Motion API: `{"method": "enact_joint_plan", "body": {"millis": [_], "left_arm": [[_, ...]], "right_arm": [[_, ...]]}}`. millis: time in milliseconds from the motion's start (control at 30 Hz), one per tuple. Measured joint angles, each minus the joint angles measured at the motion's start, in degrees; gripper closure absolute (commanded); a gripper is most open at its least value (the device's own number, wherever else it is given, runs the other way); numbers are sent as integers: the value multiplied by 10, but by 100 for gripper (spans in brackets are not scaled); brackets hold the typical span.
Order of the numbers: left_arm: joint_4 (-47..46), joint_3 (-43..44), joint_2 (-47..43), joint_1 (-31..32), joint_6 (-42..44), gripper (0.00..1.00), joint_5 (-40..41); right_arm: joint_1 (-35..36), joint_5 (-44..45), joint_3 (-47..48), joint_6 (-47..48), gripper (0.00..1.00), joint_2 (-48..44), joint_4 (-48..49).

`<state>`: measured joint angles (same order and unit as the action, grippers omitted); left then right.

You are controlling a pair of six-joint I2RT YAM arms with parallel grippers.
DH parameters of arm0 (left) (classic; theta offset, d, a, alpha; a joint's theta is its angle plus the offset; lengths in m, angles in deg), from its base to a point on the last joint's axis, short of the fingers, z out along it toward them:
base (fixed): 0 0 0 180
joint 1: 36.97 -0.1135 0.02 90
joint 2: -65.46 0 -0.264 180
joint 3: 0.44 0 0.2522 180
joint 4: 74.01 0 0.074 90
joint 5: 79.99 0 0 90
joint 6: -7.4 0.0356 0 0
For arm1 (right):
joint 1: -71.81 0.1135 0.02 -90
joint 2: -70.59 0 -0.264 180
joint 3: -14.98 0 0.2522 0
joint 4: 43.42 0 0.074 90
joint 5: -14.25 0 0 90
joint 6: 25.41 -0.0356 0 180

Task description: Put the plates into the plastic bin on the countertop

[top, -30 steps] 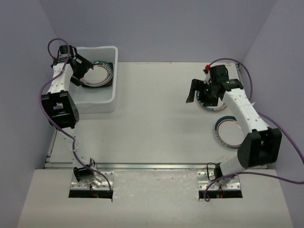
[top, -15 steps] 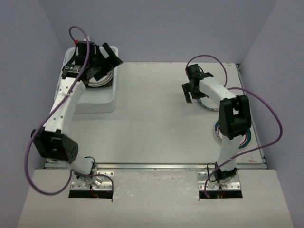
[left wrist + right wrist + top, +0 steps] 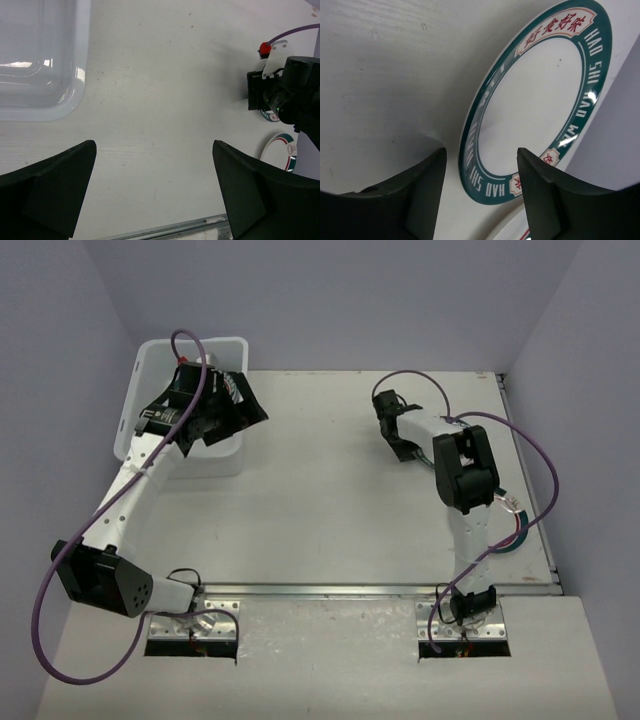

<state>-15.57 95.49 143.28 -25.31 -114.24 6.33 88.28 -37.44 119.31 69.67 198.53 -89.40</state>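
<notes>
My left gripper is open and empty, hovering over the right wall of the plastic bin. In the left wrist view its fingers frame bare countertop, with the bin's corner at upper left. My right gripper is open and low on the countertop. In the right wrist view it faces a round white plate with a teal rim and red characters; the plate's near rim lies between the fingers, untouched. A second plate's edge shows below. A plate in the bin is mostly hidden.
Another teal-rimmed plate lies at the right, mostly hidden behind the right arm; the left wrist view shows both plates beside the right gripper. A metal strip runs along the near edge. Purple walls enclose the table.
My left gripper has come up out of the bin and swung right over its right wall. My right arm has folded in, bringing its gripper down to the left of the plate.
</notes>
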Motion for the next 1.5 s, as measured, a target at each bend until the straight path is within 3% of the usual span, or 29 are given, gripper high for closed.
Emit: {"method": "enact_joint_plan", "body": {"millis": [100, 167, 500, 700, 867, 1033, 1200, 1333, 1400, 1433, 1500], "left_arm": [[7, 0, -5, 0, 12, 0, 2], [11, 0, -9, 0, 18, 0, 2], [14, 0, -8, 0, 31, 0, 5], [3, 2, 14, -5, 30, 0, 2], [-25, 0, 37, -48, 3, 0, -61], [-87, -41, 44, -97, -65, 0, -165], [-143, -49, 82, -86, -122, 0, -276], [-160, -49, 92, -68, -145, 1, -322], [-167, -49, 92, -61, -152, 8, -338], [-168, -49, 92, -58, -154, 19, -343], [-170, -51, 91, -56, -156, 65, -352]], "right_arm": [[-4, 9, -1, 13, 92, 10, 10], [-6, 4, -4, 18, 99, 14, 15], [12, 21, -48, 58, 100, -21, 38], [99, 6, -136, 121, 100, -149, 82], [200, -15, -180, 176, 100, -250, 108], [266, -110, -215, 235, 100, -372, 112], [317, -285, -245, 310, 100, -510, 115], [327, -348, -221, 348, 100, -526, 108], [332, -362, -213, 367, 100, -520, 102], [334, -365, -212, 374, 100, -515, 101], [339, -370, -211, 386, 100, -506, 99]]}}
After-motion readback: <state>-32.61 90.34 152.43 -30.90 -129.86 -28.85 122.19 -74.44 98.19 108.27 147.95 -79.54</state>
